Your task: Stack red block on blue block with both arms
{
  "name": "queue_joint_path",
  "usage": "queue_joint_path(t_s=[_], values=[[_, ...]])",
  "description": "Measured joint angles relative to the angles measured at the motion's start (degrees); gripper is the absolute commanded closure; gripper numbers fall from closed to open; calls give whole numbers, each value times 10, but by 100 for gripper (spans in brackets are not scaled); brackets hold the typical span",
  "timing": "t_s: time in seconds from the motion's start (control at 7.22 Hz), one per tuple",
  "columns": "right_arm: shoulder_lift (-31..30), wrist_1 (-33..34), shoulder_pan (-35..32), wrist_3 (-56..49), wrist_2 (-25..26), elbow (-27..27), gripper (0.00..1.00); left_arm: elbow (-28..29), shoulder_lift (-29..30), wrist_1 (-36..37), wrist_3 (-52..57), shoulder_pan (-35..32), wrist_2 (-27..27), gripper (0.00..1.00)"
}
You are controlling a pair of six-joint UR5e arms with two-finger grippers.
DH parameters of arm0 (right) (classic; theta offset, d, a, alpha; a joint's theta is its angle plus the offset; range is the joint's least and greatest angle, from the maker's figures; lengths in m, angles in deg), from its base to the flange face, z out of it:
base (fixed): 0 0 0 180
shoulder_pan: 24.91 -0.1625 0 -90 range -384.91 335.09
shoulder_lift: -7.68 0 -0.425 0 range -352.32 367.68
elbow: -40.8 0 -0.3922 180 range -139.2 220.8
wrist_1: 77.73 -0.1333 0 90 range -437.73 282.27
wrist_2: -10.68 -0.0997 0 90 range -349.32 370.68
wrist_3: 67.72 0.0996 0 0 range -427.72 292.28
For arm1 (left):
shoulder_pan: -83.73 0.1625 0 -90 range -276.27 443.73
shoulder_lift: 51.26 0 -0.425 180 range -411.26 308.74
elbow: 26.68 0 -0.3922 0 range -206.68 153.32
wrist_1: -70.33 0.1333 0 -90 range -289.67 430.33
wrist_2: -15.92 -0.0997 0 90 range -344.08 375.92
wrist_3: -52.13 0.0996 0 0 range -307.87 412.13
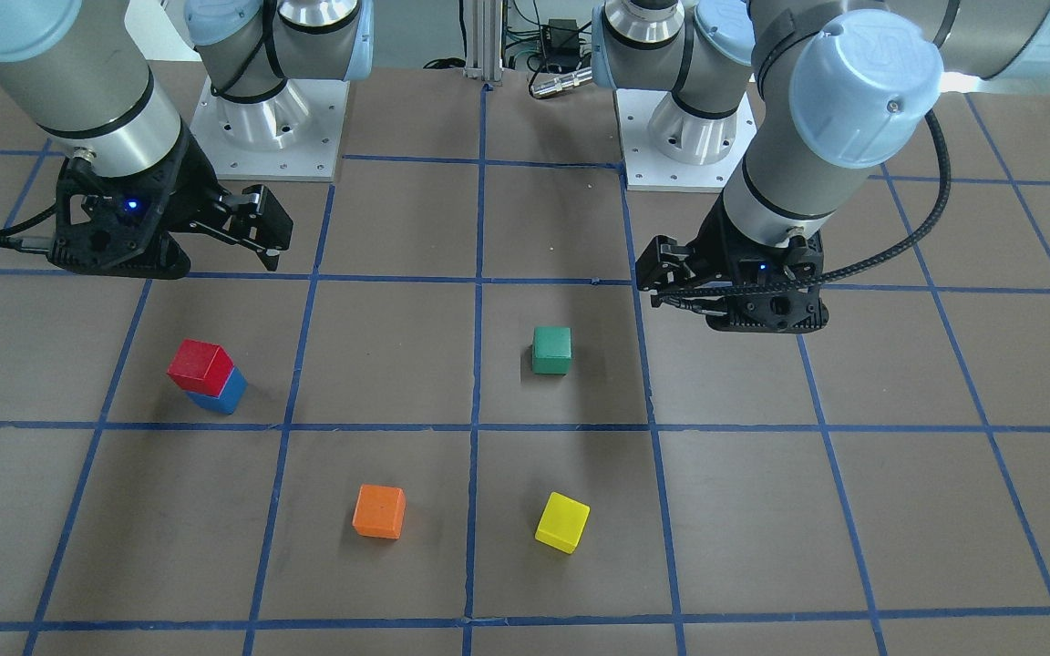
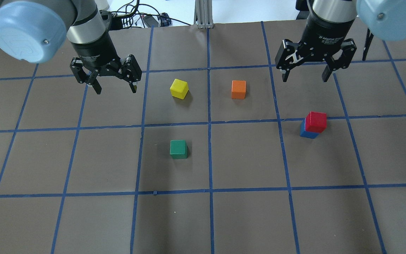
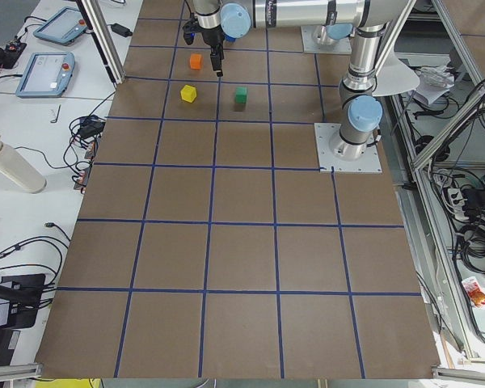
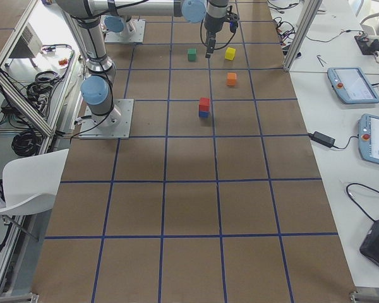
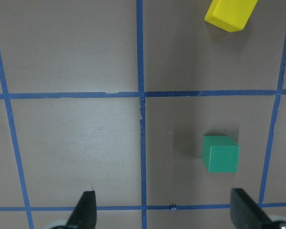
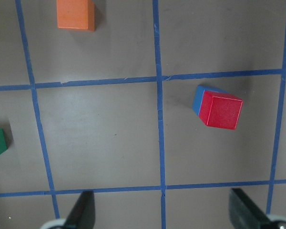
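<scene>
- In the overhead view, the red block (image 2: 316,121) sits on the blue block (image 2: 307,133), slightly turned, at 3 o'clock on the surface (image 2: 245,218).
- The right claw (image 2: 304,78), at 12 o'clock from the stack, and the left claw (image 2: 116,90) are both spread and empty.
- I judge the red block light, stiff and matte; I would take it by two opposite flat faces.

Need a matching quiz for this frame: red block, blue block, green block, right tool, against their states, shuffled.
1. red block
2. blue block
3. green block
4. right tool

A. open, holding nothing
B. carrying another block on top
C. resting on another block
D. alone on the table

Pairs: 1-C, 2-B, 3-D, 4-A
</scene>
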Motion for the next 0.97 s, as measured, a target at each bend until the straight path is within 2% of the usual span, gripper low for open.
queue_joint_path(t_s=[0.55,0.97], values=[[-9,1,-1,1,2,9,0,-1,-48,-12,-5,0,0,0],[-12,-3,-1,2,3,3,0,-1,-61,-2,-4,-1,-1,0]])
